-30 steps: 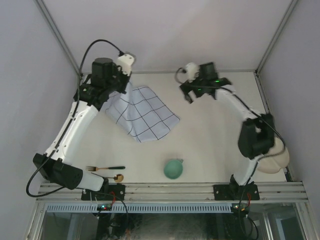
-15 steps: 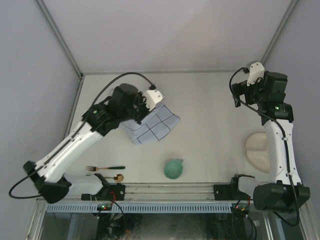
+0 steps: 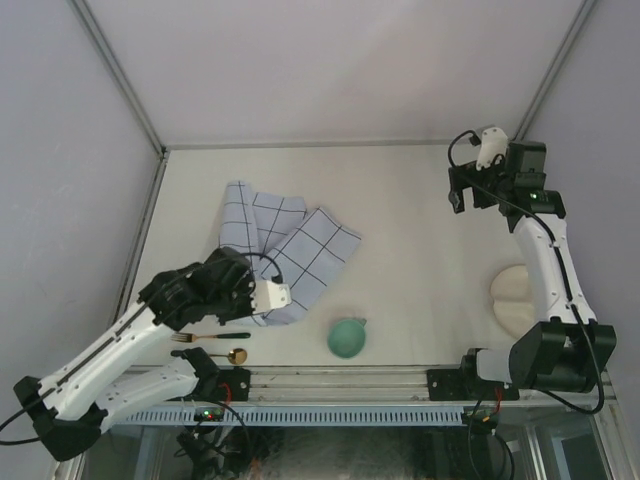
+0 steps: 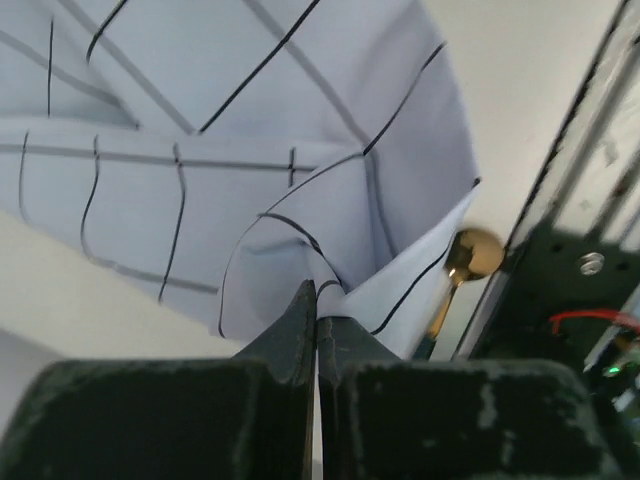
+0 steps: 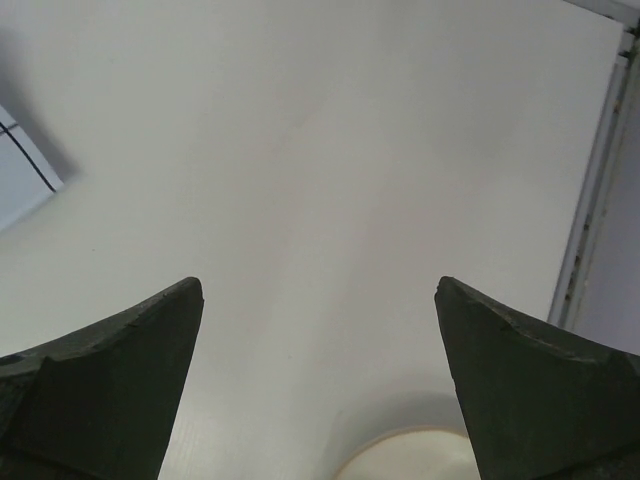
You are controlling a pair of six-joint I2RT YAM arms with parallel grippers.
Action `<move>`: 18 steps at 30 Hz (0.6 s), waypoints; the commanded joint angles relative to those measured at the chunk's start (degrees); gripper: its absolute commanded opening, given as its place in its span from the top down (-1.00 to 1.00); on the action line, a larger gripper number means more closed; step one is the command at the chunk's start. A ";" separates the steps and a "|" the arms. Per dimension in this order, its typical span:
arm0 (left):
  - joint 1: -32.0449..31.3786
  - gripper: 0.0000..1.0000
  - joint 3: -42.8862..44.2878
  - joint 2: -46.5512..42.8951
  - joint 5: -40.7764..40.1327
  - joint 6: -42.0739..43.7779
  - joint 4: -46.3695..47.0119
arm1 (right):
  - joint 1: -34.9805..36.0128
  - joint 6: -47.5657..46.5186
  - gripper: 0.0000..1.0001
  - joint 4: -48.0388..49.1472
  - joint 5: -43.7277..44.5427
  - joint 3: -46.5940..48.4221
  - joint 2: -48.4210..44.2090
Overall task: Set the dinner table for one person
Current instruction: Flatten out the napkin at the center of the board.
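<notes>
Laying the cloth is the step in hand: the left end effector is clamped on a corner of the pale-blue checked cloth, which lies rumpled on the cream tabletop beneath the left arm. Next it likely needs pulling flat, then releasing. The right end effector hangs apart, holding nothing. The green cup looks empty; the white dish is partly hidden.

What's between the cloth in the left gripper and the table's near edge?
The fork and spoon lie on the table between the cloth corner pinched in the left gripper and the near edge. The green cup stands apart, to the right.
</notes>
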 commanded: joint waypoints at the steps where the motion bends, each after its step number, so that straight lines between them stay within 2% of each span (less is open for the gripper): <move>1: 0.95 0.99 -9.63 -10.90 -16.16 6.27 9.27 | 6.57 1.60 -0.99 4.46 1.32 1.15 2.10; 5: 10.11 0.99 -15.25 -13.93 -19.82 4.92 26.49 | 17.69 -1.22 -0.99 3.89 6.30 3.38 7.55; 8: 17.48 0.99 -17.62 -10.87 -26.14 2.01 41.24 | 26.33 -4.36 -0.99 5.02 10.90 3.53 11.74; 13: 34.78 0.99 -10.45 -0.70 -20.85 -10.44 47.46 | 33.21 -8.28 -0.99 11.61 10.00 3.51 15.42; 15: 38.41 0.99 -8.35 2.76 -21.03 -13.57 48.61 | 33.92 -9.62 -0.99 14.18 8.05 3.62 16.23; 18: 40.33 0.99 -8.07 5.41 -24.45 -16.11 51.99 | 34.27 -11.20 -0.99 15.54 5.13 4.24 18.42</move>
